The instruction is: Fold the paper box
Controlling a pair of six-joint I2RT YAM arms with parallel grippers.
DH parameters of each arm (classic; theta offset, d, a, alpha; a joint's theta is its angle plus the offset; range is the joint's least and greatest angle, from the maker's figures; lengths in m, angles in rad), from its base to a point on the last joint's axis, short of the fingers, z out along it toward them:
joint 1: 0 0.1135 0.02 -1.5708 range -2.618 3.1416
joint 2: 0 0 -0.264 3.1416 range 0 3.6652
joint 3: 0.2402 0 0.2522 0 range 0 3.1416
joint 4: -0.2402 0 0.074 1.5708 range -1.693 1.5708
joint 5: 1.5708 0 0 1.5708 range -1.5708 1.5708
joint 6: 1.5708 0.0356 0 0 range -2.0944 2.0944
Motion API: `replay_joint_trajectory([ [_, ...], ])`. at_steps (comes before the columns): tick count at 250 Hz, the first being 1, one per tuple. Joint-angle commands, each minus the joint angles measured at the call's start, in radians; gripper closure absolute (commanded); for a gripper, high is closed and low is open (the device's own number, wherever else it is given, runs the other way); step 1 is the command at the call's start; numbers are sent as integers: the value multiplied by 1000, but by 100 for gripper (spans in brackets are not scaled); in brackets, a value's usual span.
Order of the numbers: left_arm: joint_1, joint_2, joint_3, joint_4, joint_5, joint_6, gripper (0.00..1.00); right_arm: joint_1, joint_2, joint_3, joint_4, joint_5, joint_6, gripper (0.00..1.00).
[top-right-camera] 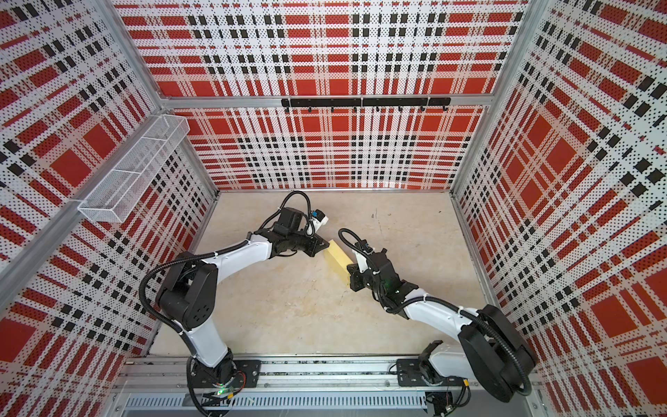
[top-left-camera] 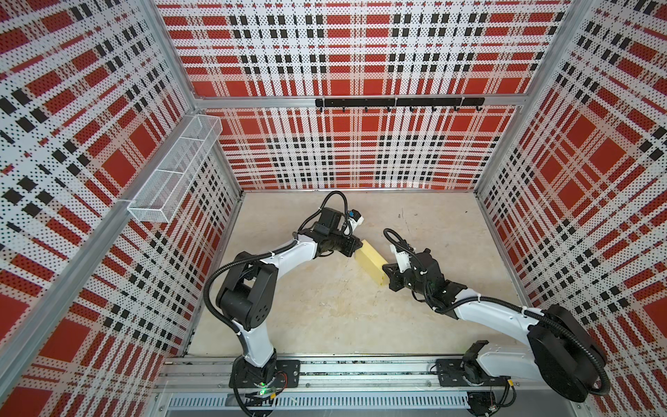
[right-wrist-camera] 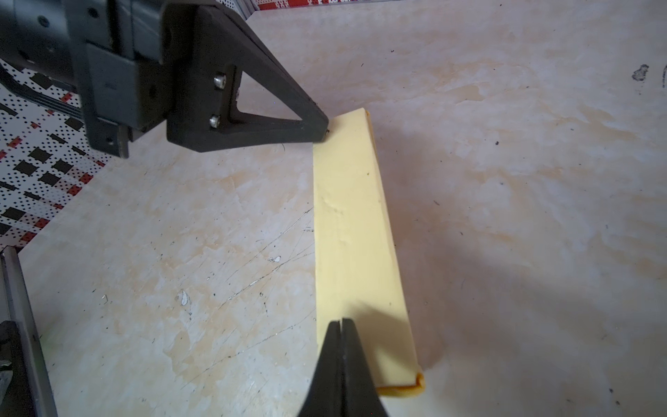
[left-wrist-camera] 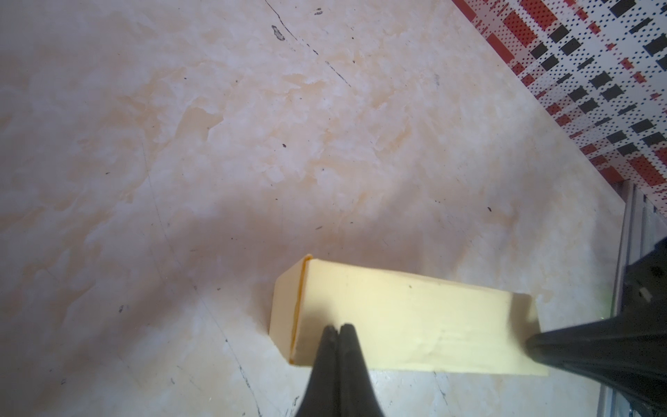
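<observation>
The paper box [top-left-camera: 371,261] [top-right-camera: 338,260] lies on the table as a long, closed, pale yellow block, set diagonally between the two arms. My left gripper [top-left-camera: 359,247] [top-right-camera: 326,245] [left-wrist-camera: 339,326] is shut, holds nothing, and its tip sits on the top face at the box's far end [left-wrist-camera: 415,325]. It shows from the side in the right wrist view as the left gripper [right-wrist-camera: 325,131]. My right gripper [top-left-camera: 385,269] [top-right-camera: 349,269] [right-wrist-camera: 341,321] is also shut and holds nothing, its tip over the top face at the near end [right-wrist-camera: 353,234]. An orange folded edge shows at each end.
A white wire basket [top-left-camera: 173,173] hangs on the left wall and a black hook rail [top-left-camera: 397,103] on the back wall. Plaid walls close in three sides. The aluminium rail [top-left-camera: 361,368] with both arm bases runs along the front edge.
</observation>
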Motion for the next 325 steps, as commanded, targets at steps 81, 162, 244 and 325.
replay_joint_trajectory([
  [81, -8, 37, -40, -120, -84, -1, 100, -10, -37, -30, -144, -20, 47, 100],
  [162, -13, -35, 7, -142, -42, -18, 87, -9, -116, 159, -408, 41, -77, 96],
  [244, 27, -127, 41, -170, -46, -32, 74, 11, -22, 365, -539, 70, -119, 60],
  [325, 152, -253, -70, -101, -20, -16, 61, 20, 173, 514, -566, 8, -159, 39],
])
